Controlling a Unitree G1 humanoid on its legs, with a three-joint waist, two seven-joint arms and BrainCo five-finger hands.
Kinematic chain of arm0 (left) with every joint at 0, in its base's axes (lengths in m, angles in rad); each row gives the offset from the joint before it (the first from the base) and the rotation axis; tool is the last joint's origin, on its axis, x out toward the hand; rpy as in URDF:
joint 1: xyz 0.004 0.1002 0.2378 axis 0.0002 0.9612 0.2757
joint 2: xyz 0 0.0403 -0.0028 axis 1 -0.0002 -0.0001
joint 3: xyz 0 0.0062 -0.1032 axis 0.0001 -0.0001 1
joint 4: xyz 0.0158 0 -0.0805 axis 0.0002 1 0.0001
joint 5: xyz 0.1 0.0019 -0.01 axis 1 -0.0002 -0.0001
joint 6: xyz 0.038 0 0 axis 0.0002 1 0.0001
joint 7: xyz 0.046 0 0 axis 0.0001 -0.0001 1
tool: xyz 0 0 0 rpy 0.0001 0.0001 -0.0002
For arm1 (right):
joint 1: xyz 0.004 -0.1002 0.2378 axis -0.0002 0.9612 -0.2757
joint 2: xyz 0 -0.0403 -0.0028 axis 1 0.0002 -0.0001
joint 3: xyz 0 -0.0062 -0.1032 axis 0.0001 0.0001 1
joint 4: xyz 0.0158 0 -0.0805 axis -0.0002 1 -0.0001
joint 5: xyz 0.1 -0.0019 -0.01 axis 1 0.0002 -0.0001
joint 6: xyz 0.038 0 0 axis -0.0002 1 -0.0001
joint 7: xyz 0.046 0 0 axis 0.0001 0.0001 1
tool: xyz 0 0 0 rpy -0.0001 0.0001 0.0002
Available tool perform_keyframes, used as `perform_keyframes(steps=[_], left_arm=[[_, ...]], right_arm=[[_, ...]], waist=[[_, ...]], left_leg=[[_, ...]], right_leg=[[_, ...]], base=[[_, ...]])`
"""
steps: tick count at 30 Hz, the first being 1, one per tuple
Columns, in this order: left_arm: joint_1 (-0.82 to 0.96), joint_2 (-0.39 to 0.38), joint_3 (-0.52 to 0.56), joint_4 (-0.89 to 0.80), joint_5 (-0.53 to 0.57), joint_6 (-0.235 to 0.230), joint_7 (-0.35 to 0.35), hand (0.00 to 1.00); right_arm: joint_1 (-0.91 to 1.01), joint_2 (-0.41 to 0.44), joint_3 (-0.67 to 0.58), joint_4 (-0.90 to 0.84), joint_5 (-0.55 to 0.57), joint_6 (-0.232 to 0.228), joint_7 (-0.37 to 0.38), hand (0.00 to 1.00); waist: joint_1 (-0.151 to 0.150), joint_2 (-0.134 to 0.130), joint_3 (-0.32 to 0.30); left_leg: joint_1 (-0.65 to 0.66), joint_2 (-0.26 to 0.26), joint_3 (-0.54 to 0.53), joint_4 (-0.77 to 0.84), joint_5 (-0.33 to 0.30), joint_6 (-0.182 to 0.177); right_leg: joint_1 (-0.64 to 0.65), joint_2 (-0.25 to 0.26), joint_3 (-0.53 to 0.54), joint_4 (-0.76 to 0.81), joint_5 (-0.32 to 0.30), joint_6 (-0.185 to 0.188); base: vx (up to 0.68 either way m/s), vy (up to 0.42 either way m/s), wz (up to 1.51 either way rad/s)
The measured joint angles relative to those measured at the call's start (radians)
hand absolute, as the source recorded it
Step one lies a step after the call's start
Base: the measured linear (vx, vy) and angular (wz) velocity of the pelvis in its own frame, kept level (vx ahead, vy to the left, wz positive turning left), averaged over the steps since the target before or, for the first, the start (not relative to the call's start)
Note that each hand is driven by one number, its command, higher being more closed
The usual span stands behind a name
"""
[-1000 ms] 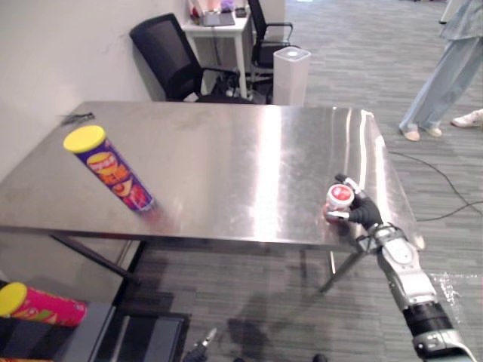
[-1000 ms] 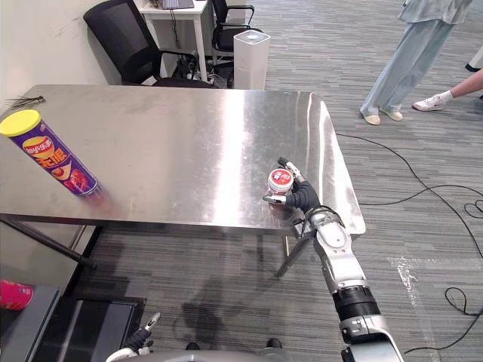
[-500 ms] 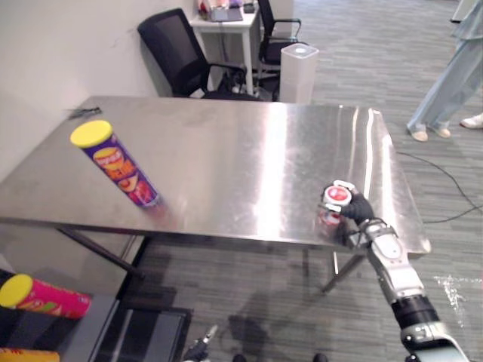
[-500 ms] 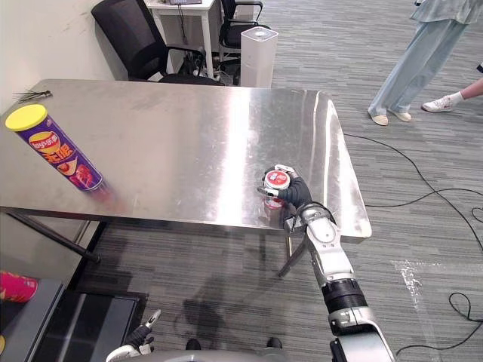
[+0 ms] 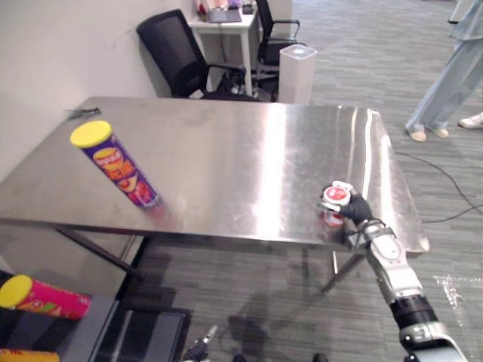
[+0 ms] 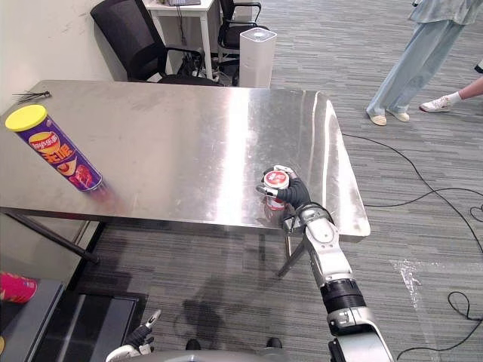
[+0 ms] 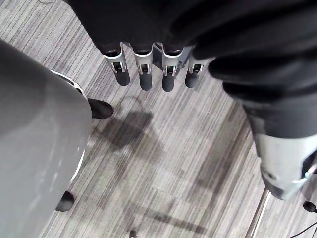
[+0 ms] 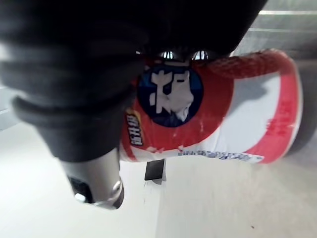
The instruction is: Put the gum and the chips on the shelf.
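Right hand now closed round gum canister near front right edge of table, open earlier; canister seemingly upright, lid skyward. Left hand slack, fingers straight.

Gum tub at the table's near right corner: red and white, red top, blue emblem on its side. Chips can by the left edge: purple, yellow lid, orange-red print. The table gleams brushed silver. Carpet grey, finely striped. Below the near left corner, a pink can, yellow-capped.
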Motion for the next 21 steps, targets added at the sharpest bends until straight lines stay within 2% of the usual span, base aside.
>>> perform_keyframes(steps=[11, 21], left_arm=[[0.004, -0.002, 0.020, -0.012, 0.029, 0.004, 0.000, 0.00], [0.008, -0.003, 0.052, -0.014, 0.029, 0.010, 0.000, 0.00]], right_arm=[[0.001, -0.003, -0.050, -0.279, 0.004, 0.004, -0.019, 1.00], [0.009, -0.008, -0.049, -0.421, 0.045, 0.060, 0.003, 1.00]], waist=[[-0.001, -0.004, 0.001], [-0.001, -0.013, 0.001]], left_leg=[[0.004, 0.004, 0.002, 0.000, 0.001, 0.001], [0.023, 0.007, 0.012, 0.000, 0.001, 0.001]], right_leg=[[0.001, 0.000, 0.004, 0.002, 0.003, 0.002], [0.007, 0.000, 0.017, 0.013, 0.003, 0.002]], base=[[0.00, 0.000, 0.00], [0.00, -0.002, -0.03]])
